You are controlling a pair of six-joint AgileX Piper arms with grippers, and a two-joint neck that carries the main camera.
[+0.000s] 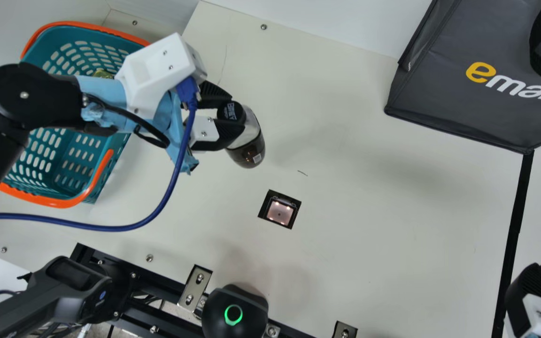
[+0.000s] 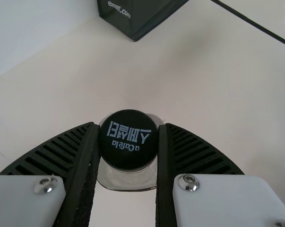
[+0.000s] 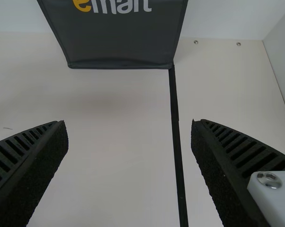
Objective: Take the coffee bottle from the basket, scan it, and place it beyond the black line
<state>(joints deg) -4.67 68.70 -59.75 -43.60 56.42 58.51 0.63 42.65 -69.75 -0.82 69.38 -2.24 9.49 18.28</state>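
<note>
My left gripper [image 1: 226,112] is shut on the black cap of the coffee bottle [image 1: 248,151], to the right of the teal basket [image 1: 106,162]. The bottle has a clear upper part and dark contents. In the left wrist view the gripper [image 2: 128,142] pinches the cap of the bottle [image 2: 128,141] from both sides. The black line [image 1: 514,225] crosses the table's right part. At the lower right is my right gripper [image 1: 529,295]; in its wrist view the gripper [image 3: 129,137] stands open, and the black line [image 3: 176,137] passes between its fingers.
A square scanner window [image 1: 280,209] is set in the table in front of the bottle. A dark grey bag [image 1: 458,103] stands at the back right. A black device with a green ring [image 1: 235,313] sits at the front edge. A blue cable hangs beside the left arm.
</note>
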